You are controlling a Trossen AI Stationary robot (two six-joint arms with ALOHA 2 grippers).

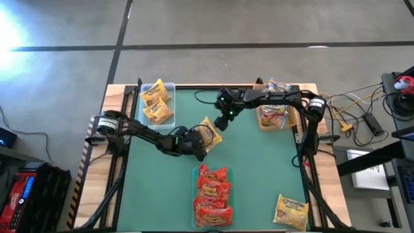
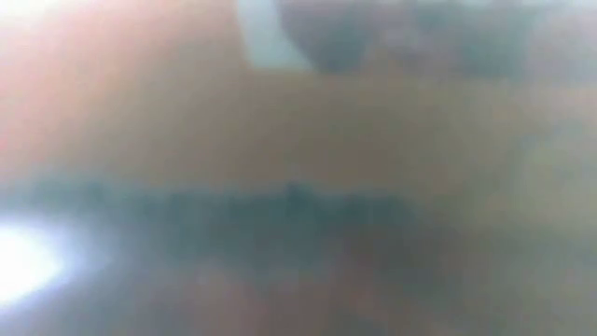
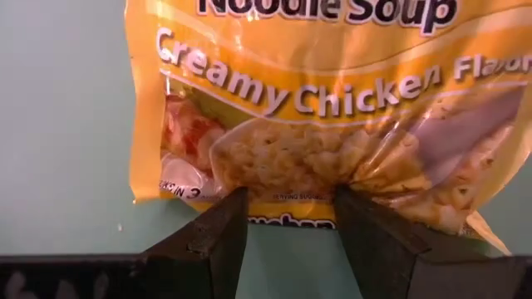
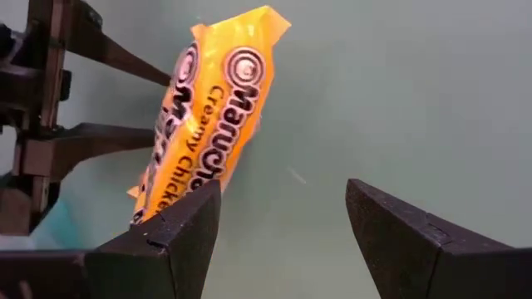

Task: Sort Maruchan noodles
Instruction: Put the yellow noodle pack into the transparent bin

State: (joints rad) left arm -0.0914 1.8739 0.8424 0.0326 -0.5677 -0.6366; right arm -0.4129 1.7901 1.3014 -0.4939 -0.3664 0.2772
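Note:
My left gripper (image 1: pixel 199 141) (image 3: pixel 287 208) is at mid-table, shut on a yellow Creamy Chicken Maruchan packet (image 1: pixel 209 131) (image 4: pixel 212 108). My right gripper (image 1: pixel 225 111) (image 4: pixel 283 224) hangs open just beyond that packet toward the far edge, touching nothing. Two more yellow packets (image 1: pixel 157 102) lie in a clear tray (image 1: pixel 171 87) at the far left. Pale packets (image 1: pixel 274 110) lie in a brown tray (image 1: pixel 292 116) at the far right. Several red-orange packets (image 1: pixel 212 194) are stacked near the near edge. One yellow packet (image 1: pixel 291 211) lies flat at the near right. The low view shows nothing I can make out. My left gripper pinches the yellow packet by one end edge (image 3: pixel 287 218) between its two fingers (image 3: pixel 218 228), coming at a downward slant from the table's left. The packet stands on edge, tilted, its free end (image 4: pixel 253 29) up off the mat. My right finger hides its lower end.
Bare green mat (image 1: pixel 259 168) lies between the red-orange stack and the brown tray. The wooden table rim (image 1: pixel 116 90) and black frame rails run along both sides. Cables and equipment (image 1: pixel 388 110) sit beyond the table's right edge.

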